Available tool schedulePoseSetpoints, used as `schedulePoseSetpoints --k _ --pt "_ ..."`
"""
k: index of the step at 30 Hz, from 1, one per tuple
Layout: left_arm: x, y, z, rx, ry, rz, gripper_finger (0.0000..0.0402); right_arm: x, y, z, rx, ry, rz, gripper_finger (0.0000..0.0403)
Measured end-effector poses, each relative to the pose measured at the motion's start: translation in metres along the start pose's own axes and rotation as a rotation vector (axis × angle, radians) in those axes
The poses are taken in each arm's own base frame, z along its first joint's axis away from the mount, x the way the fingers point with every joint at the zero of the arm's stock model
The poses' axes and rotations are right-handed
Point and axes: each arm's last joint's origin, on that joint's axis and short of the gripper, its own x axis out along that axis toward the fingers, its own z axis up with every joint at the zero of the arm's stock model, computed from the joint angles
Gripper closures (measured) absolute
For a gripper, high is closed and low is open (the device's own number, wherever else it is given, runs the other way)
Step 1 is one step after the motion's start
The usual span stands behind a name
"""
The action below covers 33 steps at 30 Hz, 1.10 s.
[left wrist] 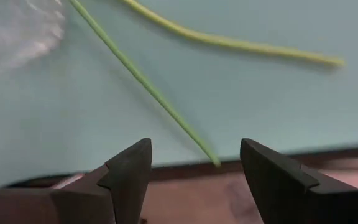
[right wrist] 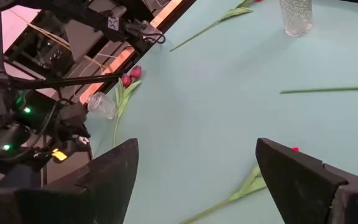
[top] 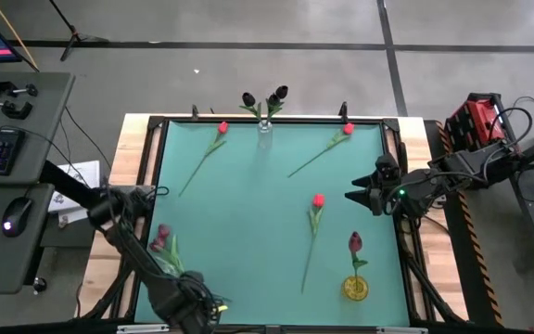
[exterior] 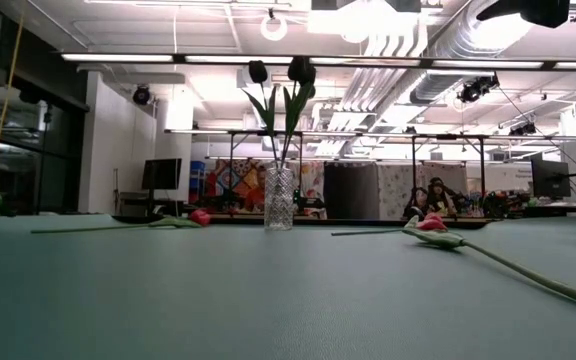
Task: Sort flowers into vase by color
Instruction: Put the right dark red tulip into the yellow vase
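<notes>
At the table's far edge two black tulips (top: 263, 98) already stand in the clear vase (top: 264, 128), and one maroon tulip (top: 355, 245) stands in the yellow vase (top: 355, 289) near the right front corner. Three red tulips (top: 317, 200) lie loose on the green mat (top: 248, 213), and a pair of maroon ones (top: 160, 238) lies near the left edge, so I judge about a third done. My left gripper (left wrist: 194, 171) hangs at the front left with jaws part open above the green stems (left wrist: 148, 87), gripping nothing, while my right gripper (right wrist: 194, 165) waits wide and empty at the right edge.
</notes>
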Motion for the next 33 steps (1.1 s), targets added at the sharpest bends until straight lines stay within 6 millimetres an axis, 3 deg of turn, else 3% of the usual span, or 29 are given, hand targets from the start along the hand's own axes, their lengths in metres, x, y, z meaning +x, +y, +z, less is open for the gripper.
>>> schedulePoseSetpoints --k 12,22,33 --pt "0.029 -0.004 0.007 -0.030 -0.074 0.119 0.0170 0.000 0.000 0.000 0.035 0.004 -0.004 0.0092" --pt "0.031 0.001 0.011 -0.040 -0.120 0.184 0.0171 0.000 -0.001 0.000 0.042 0.004 -0.004 0.0092" --pt "0.051 -0.011 0.011 -0.055 -0.099 0.164 0.0223 0.000 0.000 -0.002 0.056 0.039 0.011 0.0092"
